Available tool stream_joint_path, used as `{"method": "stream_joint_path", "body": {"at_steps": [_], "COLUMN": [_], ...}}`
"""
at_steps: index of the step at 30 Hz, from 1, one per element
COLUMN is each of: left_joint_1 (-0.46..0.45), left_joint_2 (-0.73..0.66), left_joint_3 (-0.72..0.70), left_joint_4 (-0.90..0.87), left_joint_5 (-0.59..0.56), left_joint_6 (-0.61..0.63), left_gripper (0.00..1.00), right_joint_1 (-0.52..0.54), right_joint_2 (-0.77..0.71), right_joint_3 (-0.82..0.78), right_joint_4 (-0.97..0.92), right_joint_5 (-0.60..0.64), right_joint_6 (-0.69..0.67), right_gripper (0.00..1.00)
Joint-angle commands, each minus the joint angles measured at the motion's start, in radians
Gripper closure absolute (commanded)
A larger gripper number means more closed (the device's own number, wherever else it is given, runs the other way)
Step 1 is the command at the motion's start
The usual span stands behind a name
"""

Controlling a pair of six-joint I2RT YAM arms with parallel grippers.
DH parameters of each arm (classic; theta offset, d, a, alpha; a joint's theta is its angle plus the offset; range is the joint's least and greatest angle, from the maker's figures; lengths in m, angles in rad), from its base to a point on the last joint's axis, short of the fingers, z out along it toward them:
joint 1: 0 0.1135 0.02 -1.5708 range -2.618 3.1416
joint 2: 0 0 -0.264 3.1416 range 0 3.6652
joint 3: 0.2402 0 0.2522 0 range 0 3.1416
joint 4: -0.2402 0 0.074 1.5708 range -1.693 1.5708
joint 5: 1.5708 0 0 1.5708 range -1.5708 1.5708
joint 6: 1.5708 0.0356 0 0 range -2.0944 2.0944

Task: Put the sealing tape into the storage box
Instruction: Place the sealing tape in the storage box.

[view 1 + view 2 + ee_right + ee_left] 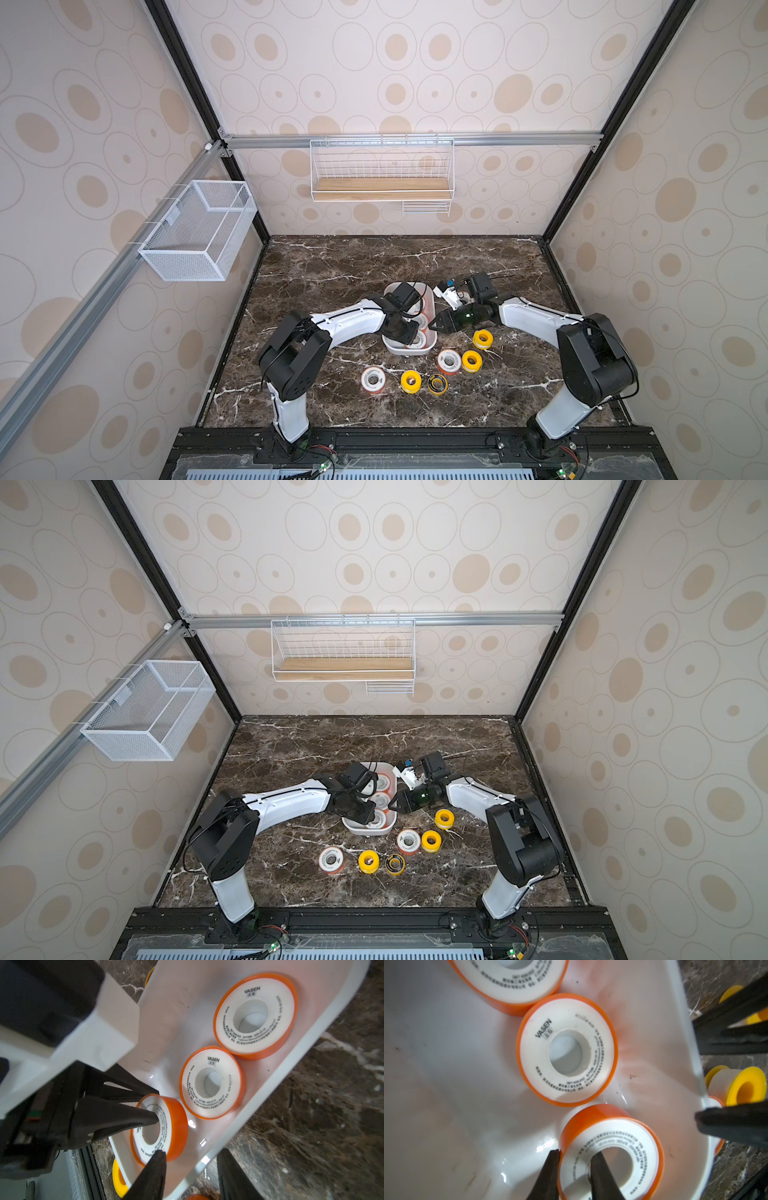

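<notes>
Six loose sealing tape spools (410,381) lie on the desk (332,266), at 4 to 7 o'clock of the storage box (409,352). At the box's 6 o'clock end the left gripper (576,1152) pinches the wall of a tilted orange spool (602,1118), one finger through its core. The right gripper (192,1151), jaws apart, straddles the 3 o'clock wall. Two flat spools (602,1053) lie beyond. Recommended: lower until flat, release, then lift straight up clear of neighbours
</notes>
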Motion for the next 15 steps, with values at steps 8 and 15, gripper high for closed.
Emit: {"method": "stream_joint_path", "body": {"at_steps": [8, 15], "left_joint_1": [-0.009, -0.009], "left_joint_2": [0.034, 0.039], "left_joint_3": [0.035, 0.033], "left_joint_4": [0.025, 0.047], "left_joint_5": [0.048, 0.075], "left_joint_6": [0.004, -0.004], "left_gripper": [0.63, 0.54], "right_joint_1": [0.006, 0.007], "right_joint_2": [0.024, 0.029], "right_joint_3": [0.027, 0.029], "right_joint_4": [-0.024, -0.027], "right_joint_5": [-0.018, -0.015], "right_joint_6": [-0.016, -0.016], "right_gripper": [0.55, 0.55]}}
